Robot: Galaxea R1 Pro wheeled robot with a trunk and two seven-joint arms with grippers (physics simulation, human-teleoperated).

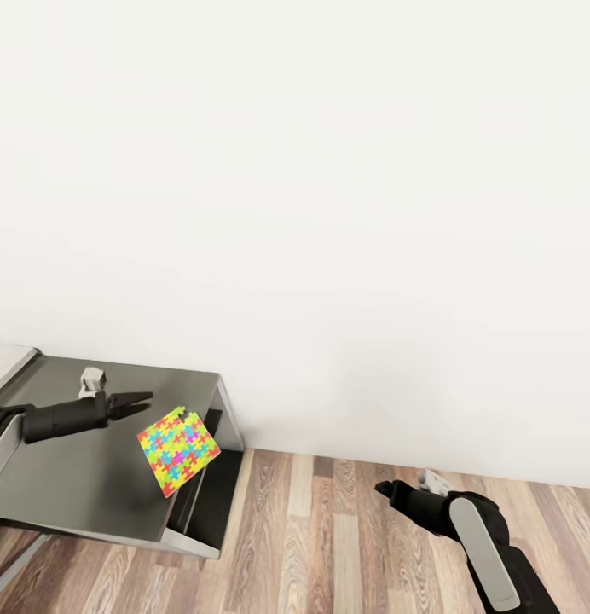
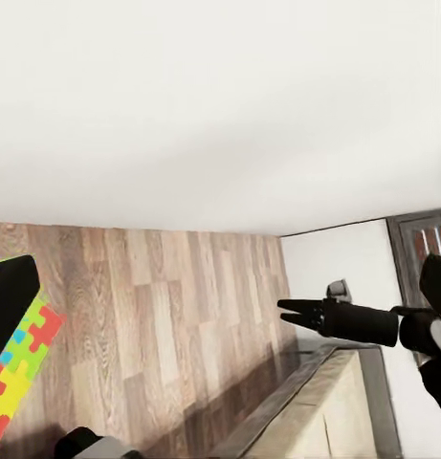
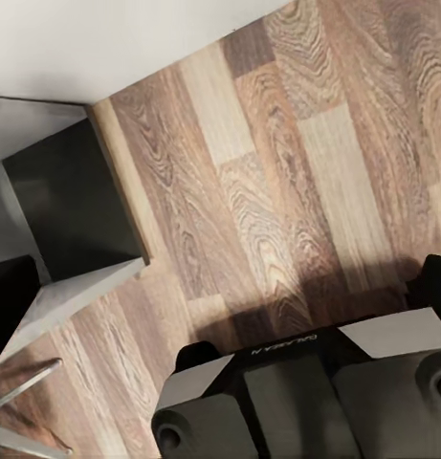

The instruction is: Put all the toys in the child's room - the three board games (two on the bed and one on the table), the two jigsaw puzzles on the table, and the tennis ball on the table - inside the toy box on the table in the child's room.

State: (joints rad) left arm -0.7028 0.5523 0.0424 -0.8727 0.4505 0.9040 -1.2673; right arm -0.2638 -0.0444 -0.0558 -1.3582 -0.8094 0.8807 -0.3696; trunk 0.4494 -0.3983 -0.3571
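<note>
Jigsaw puzzle [image 1: 178, 449] lies flat at the tabletop's [image 1: 82, 477] right edge, turned diamond-wise, one corner overhanging. My left gripper [image 1: 135, 401] hovers near it, fingers wide open, empty. Right gripper's [image 1: 387, 489] fingers: can't tell.

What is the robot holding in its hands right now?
Nothing, as far as I can tell. The left gripper hangs just beside the jigsaw puzzle without touching it. The right gripper is over the floor, empty.

Grey table [image 1: 82, 495] on wood-plank floor [image 1: 329, 546], jigsaw puzzle [image 1: 178, 449] overhanging its edge
</note>
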